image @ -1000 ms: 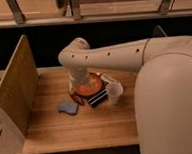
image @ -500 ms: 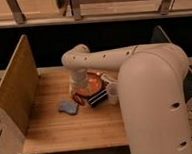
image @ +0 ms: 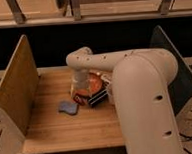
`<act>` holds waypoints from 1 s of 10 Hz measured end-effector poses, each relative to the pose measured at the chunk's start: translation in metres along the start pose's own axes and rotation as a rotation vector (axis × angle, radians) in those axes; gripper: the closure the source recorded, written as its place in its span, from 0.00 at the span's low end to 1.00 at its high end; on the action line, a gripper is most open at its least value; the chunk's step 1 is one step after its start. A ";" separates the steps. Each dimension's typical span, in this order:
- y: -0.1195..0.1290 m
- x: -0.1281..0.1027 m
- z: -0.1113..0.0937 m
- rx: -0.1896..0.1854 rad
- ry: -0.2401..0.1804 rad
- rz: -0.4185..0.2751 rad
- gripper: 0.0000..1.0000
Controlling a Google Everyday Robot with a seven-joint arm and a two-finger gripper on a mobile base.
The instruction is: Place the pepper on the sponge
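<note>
Tool (image: 80, 92) is lowered at the desk (image: 54, 135) centre, against the orange plate (image: 96, 83); it is part open. Pepper (image: 79, 99) is seen at its tip, sponge (image: 68, 107) just beside, toward the left edge.

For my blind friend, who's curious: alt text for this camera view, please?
A big white robot arm reaches down to a wooden table, its gripper low at the near edge of an orange plate, close to a blue-grey sponge. A black block lies by the plate.
</note>
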 end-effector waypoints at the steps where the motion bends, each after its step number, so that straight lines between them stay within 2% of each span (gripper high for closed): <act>1: 0.000 0.000 0.000 0.001 0.001 0.000 0.35; 3: -0.002 0.001 -0.001 0.004 -0.001 -0.001 0.35; 5: -0.012 0.004 -0.015 0.014 -0.045 0.008 0.35; 6: -0.014 0.002 -0.020 0.002 -0.079 0.004 0.35; 7: -0.003 0.001 -0.023 -0.026 -0.119 -0.031 0.35; 9: 0.016 0.004 -0.022 -0.065 -0.155 -0.094 0.35; 10: 0.016 0.003 -0.020 -0.070 -0.169 -0.113 0.35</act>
